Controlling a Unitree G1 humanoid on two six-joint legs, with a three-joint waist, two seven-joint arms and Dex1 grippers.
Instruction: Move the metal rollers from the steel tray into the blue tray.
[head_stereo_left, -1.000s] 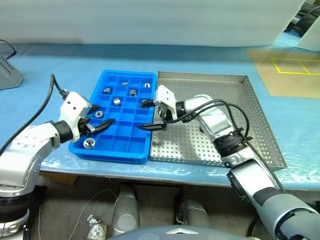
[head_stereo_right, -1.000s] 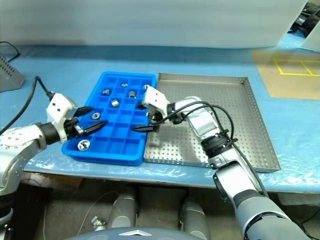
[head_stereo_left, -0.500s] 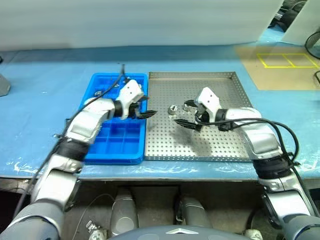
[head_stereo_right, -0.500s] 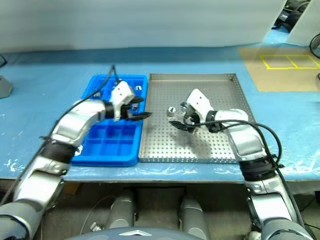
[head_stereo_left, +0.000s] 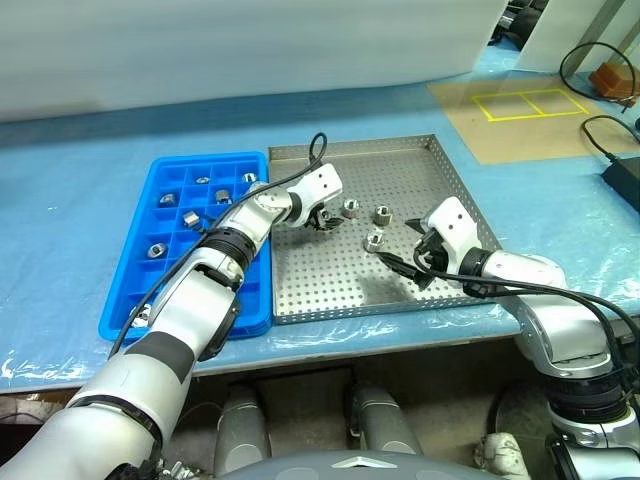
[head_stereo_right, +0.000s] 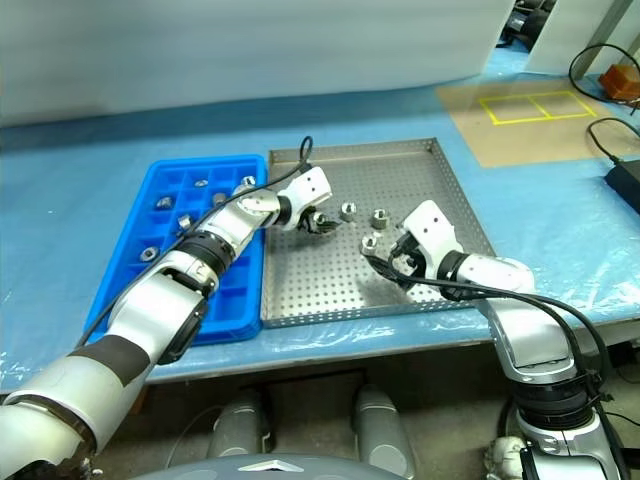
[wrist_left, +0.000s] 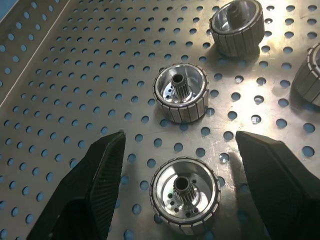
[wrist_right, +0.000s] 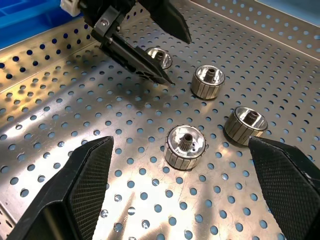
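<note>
Head views: we count four metal rollers (head_stereo_left: 351, 208) left on the steel tray (head_stereo_left: 420, 290), clustered in its far middle; several more already sit in compartments of the blue tray (head_stereo_left: 120, 300) alongside. The left gripper (head_stereo_left: 322, 219) reaches across from the blue tray side and hangs right over the roller nearest that tray; the right gripper (head_stereo_left: 410, 262) sits just short of the nearest roller (head_stereo_right: 368, 243), on the tray's right half. Left arm is the closer one to a pick, we judge. Left wrist view: the left gripper's two fingers (wrist_left: 100, 165) stand moderately apart, empty, with one roller (wrist_left: 185, 194) lying between the tips, flat end and centre hole facing up, axis upright; a second roller (wrist_left: 181, 93) just beyond, two more further off. We'd say a straight drop and squeeze takes the near one. Right wrist view: right gripper's fingers (wrist_right: 85, 175) spread wide, the closest roller (wrist_right: 186, 146) showing between their tips; it lies ahead, upright, clear of both pads. The left gripper's tips (wrist_right: 150, 70) show beyond, beside the far roller (wrist_right: 159, 56).
</note>
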